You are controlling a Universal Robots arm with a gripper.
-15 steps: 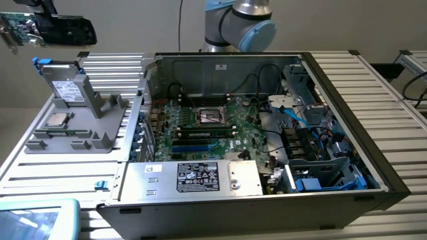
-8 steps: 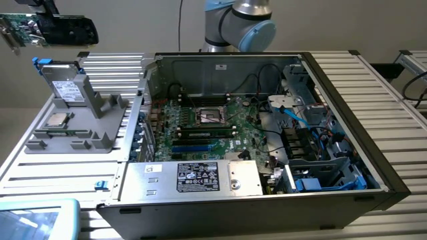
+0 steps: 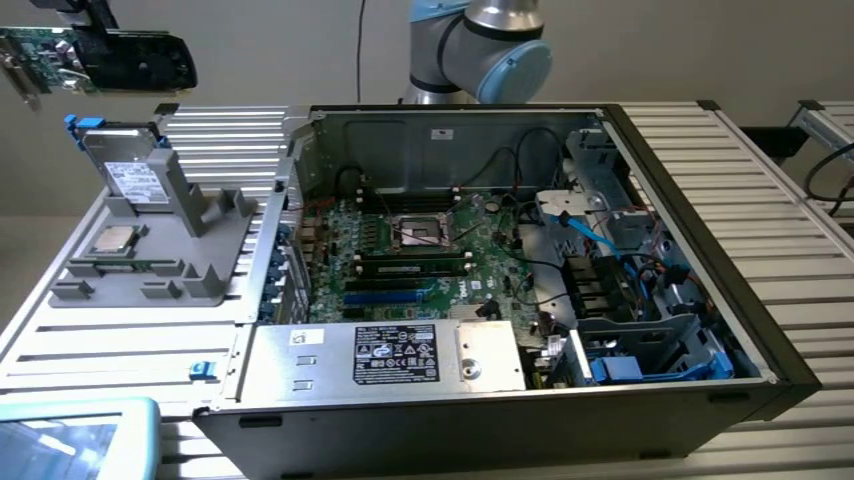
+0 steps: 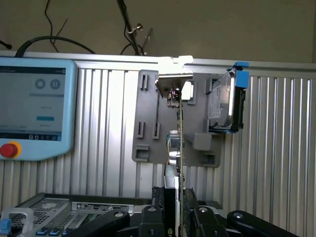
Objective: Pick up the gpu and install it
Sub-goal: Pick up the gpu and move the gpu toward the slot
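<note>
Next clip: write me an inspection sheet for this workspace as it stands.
Surface: ribbed metal table, carrying an open computer case.
Job's things: gpu held in the air above the table's corner at the exterior view's left; motherboard exposed in the case.
Clutter: grey fixture holding a hard drive; teach pendant.
Grippers: gripper shut on the gpu's edge.
Cables: blue cable inside the case; black cable against the wall.
Surroundings: plain wall.

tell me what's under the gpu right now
The gpu hangs above the grey holder on the slatted table, with the hard drive standing in it. The card's edge covers a strip of the holder, so that part cannot be seen.
</note>
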